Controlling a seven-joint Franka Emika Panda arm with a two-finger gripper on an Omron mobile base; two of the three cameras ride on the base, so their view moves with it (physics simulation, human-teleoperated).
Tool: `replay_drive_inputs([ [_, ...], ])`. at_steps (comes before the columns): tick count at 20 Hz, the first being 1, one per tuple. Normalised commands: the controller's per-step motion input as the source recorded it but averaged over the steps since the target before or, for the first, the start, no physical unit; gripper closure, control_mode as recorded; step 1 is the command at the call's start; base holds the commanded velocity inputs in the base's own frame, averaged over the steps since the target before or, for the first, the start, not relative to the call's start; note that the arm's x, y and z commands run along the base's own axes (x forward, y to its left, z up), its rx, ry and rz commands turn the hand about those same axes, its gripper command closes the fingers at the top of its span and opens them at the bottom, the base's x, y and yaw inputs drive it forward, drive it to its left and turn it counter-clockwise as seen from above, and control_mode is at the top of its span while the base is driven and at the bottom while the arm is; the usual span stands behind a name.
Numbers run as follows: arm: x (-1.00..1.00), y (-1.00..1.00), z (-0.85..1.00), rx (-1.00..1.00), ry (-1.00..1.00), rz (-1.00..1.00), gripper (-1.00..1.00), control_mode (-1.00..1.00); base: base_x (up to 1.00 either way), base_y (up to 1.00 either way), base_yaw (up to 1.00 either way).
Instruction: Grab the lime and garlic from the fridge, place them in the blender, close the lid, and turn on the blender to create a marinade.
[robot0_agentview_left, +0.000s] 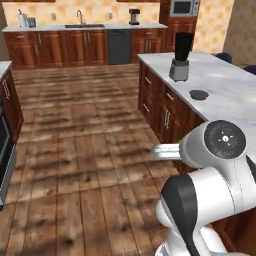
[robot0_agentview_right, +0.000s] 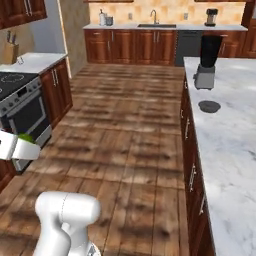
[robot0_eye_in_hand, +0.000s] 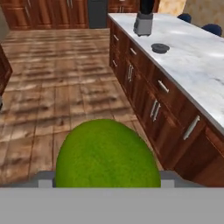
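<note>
Landmark: island counter (robot0_agentview_left: 227, 87), marble top, running away along the robot's right. All places below are given relative to it.

Blender (robot0_agentview_left: 181, 63) stands near the far end of the counter, jug top open. Lid (robot0_agentview_left: 199, 94) lies flat on the counter just on the near side of the blender, apart from it.

Lime (robot0_eye_in_hand: 107, 153) sits large at the bottom of the hand view, pressed between the two finger tips, over the wood floor (robot0_agentview_left: 90, 150) and off the side of the counter's near part. In the right base view a green sliver shows at the gripper (robot0_agentview_right: 24, 142), off to the counter's far left side. Claw judged clamped on the lime; contact faces hidden behind the fruit. Garlic and fridge not located here.

Risks, largest first:
- Long carry to the blender; a base turn or arm swing could clip the counter edge or its drawer fronts (robot0_eye_in_hand: 175, 100).
- Approaching low could knock the tall jug over.
- Lid lies on the approach line; a sweep could push it off.
- Round, smooth lime may roll out of a two-point pinch if jolted.
</note>
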Motion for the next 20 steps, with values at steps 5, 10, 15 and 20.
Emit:
replay_drive_inputs([
  [5, 0.00, 0.00, 0.00, 0.00, 0.00, 0.00, 1.00, 1.00, 1.00, 0.35, -0.53],
  [10, 0.00, 0.00, 0.00, 0.00, 0.00, 0.00, 1.00, 1.00, 1.00, 0.47, -0.55],
  [15, 0.00, 0.00, 0.00, 0.00, 0.00, 0.00, 1.00, 1.00, 1.00, 0.61, -0.54],
  [20, 0.00, 0.00, 0.00, 0.00, 0.00, 0.00, 1.00, 1.00, 1.00, 0.91, -0.52],
])
